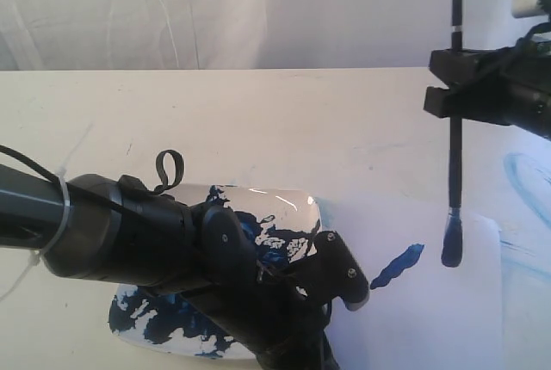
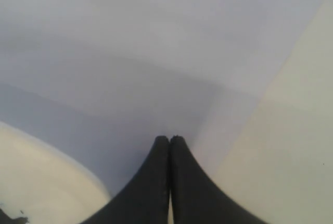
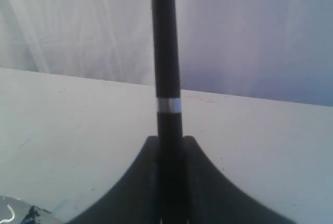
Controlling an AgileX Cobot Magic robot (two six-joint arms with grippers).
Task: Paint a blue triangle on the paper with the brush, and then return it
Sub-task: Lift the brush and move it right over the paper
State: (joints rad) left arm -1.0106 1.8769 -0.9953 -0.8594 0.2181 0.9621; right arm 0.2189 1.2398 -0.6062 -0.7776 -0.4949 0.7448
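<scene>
Right tool (image 1: pixel 454 86) holds the brush (image 1: pixel 455 163) upright, bristles down, seemingly above the paper (image 1: pixel 430 318).

A cream table (image 1: pixel 258 120) runs back to a white creased cloth backdrop (image 1: pixel 215 9), evenly lit.

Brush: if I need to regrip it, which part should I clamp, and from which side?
Clamp the bare black shaft of the brush near its middle, about where the right gripper holds it, approaching level from the side: it hangs upright, tip down over the paper. Stay off the blue-stained bristles.
</scene>
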